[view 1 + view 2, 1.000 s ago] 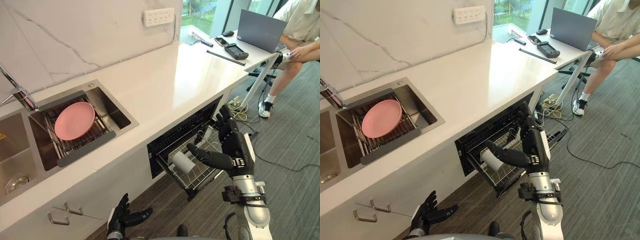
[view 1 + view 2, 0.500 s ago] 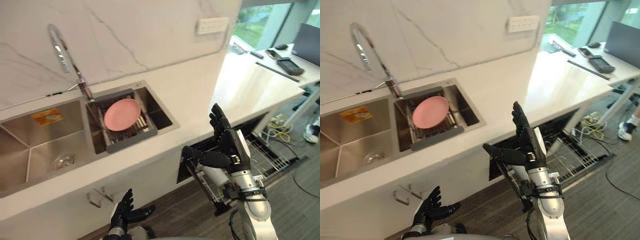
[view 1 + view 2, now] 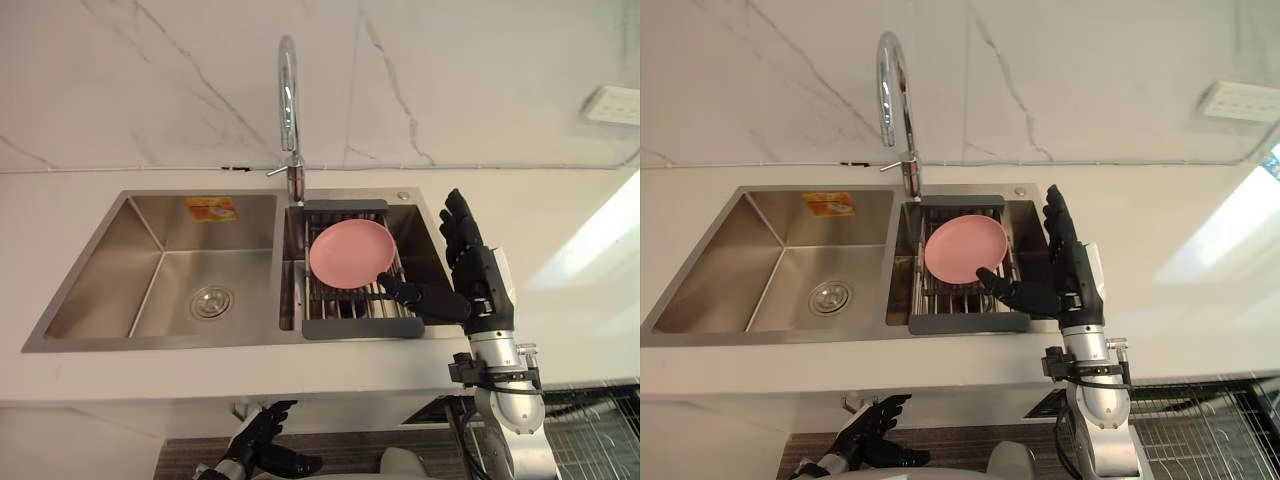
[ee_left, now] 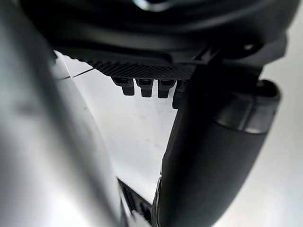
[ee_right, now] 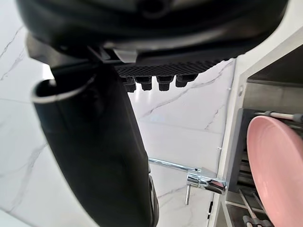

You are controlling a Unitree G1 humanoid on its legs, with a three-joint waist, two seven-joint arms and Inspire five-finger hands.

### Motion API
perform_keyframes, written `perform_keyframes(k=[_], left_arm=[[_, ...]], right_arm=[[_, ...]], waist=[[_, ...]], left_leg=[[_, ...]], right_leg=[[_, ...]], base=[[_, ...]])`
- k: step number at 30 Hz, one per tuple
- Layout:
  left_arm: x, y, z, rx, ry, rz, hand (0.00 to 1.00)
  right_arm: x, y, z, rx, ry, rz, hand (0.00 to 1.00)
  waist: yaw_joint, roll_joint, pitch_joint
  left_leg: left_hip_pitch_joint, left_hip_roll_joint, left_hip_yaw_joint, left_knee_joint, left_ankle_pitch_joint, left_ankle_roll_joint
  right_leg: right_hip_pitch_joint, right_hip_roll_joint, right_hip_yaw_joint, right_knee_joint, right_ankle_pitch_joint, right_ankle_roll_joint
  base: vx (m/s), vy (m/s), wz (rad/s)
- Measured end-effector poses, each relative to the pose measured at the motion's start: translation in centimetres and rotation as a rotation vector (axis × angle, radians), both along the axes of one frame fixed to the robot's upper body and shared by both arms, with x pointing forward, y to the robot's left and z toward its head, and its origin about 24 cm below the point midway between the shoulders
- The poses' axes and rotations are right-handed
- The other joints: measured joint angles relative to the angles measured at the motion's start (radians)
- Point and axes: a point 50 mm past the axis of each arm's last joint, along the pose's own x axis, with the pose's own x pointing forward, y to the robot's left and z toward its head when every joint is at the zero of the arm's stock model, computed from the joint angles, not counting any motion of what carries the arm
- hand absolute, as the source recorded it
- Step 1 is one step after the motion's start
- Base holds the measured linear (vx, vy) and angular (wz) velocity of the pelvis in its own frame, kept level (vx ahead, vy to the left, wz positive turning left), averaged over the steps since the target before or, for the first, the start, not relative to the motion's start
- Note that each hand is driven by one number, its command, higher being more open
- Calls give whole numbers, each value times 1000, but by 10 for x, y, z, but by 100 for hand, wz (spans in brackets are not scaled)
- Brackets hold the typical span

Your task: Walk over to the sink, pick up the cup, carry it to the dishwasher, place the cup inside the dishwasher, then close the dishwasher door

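The right hand (image 3: 478, 285) stands up over the right edge of the sink (image 3: 100, 280), fingers straight, thumb poking toward the pink plate (image 3: 350, 252). The left hand (image 3: 262, 447) hangs low below the sink, fingers spread. Where the cup is, I cannot tell

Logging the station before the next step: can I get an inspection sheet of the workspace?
Surface: white countertop around the sink.
Job's things: two-basin sink; dishwasher rack pulled out at lower right; neither hand holds a cup.
Clutter: pink plate on a drying rack in the right basin.
Hands: right hand open, raised beside the right basin; left hand open, low before the cabinet.
Cables: a thin one along the wall behind the countertop.
Surroundings: faucet, wall outlet.
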Motion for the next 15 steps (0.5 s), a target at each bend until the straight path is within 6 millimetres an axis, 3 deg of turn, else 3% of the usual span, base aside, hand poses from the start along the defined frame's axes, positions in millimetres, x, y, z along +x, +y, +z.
perform_keyframes(k=[3,8,9,15], left_arm=[[-3,0,-4,-9,24,59,100],[-7,1,-8,-23,50,110,100],[-8,5,-13,-9,56,192,100],[-8,6,-12,-8,52,201,100]], right_arm=[[0,-1,-8,-26,74,13,100],[-2,-4,-30,-77,205,-2,100],[-3,-8,-58,-109,339,-14,100],[-3,-8,-58,-107,338,-16,100]], waist=[[7,5,-13],[8,5,-38],[10,10,-51],[8,10,-52]], left_leg=[[6,16,13,-25,4,-17],[23,16,17,-78,37,-24],[52,35,7,-189,116,-43],[47,39,19,-193,112,-49]], right_leg=[[28,25,14,-79,44,-17],[37,36,21,-118,65,-22],[43,68,8,-181,98,-45],[45,72,14,-208,109,-41]], base=[[-55,-22,-19],[-28,-1,-7],[0,0,0],[-1,0,-4]])
